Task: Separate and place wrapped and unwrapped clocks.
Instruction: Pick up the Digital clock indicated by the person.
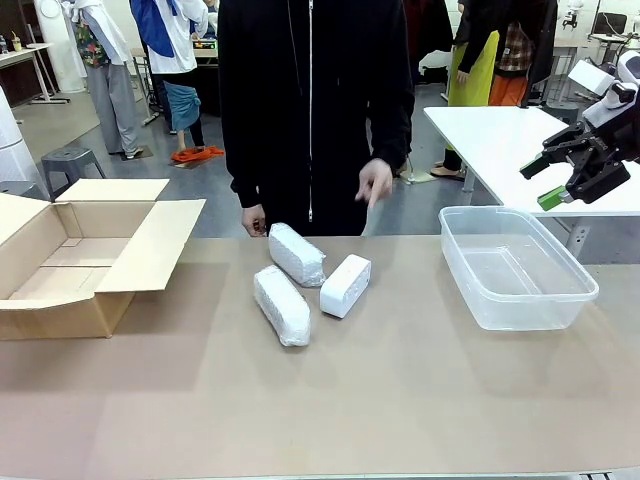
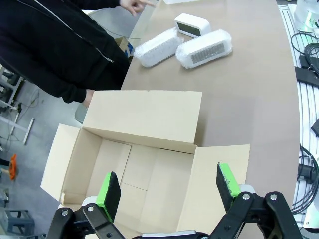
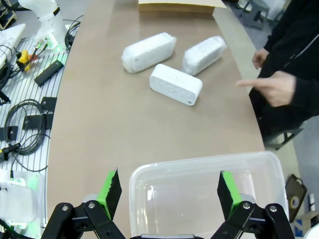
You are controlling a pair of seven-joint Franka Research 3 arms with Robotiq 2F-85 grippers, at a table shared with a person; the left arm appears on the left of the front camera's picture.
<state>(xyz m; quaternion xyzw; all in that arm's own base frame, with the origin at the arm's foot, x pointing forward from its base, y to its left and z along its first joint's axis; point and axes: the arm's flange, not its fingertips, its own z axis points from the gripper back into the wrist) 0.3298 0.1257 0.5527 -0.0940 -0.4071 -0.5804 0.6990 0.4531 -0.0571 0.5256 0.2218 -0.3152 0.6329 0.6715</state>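
Front view: three clocks sat bunched at frame centre on the brown tabletop [image 1: 400, 400], toward its far edge. The upper wrapped clock [image 1: 296, 254] lay slanted in crinkly white wrap. The lower wrapped clock [image 1: 282, 305] lay just below and left of it, also slanted. The bare clock [image 1: 345, 286], a white rounded block, lay just right of both, unwrapped; could not tell whether any of the three touched. A person in a black zipped jacket [image 1: 310, 100] stood at top centre behind the tabletop. One hand [image 1: 375, 185] hung above the clocks with a finger pointing down, and the other hand [image 1: 254, 220] was at the tabletop edge, just up-left of the upper wrapped clock. The cardboard box [image 1: 60, 270] sat at frame left with its flaps spread open, and the clear plastic tub [image 1: 520, 312] sat at frame right, both well apart from the clocks. The right gripper [image 1: 543, 183] hung at upper right, raised off the tabletop above the tub's right end, jaws wide apart and gripping nothing; in the right wrist view the tub lay at frame bottom between the green pads. The left gripper [image 2: 167, 185] sat at the bottom of the left wrist view over the open box, jaws spread wide and gripping nothing, with the clocks far off at the top of that frame
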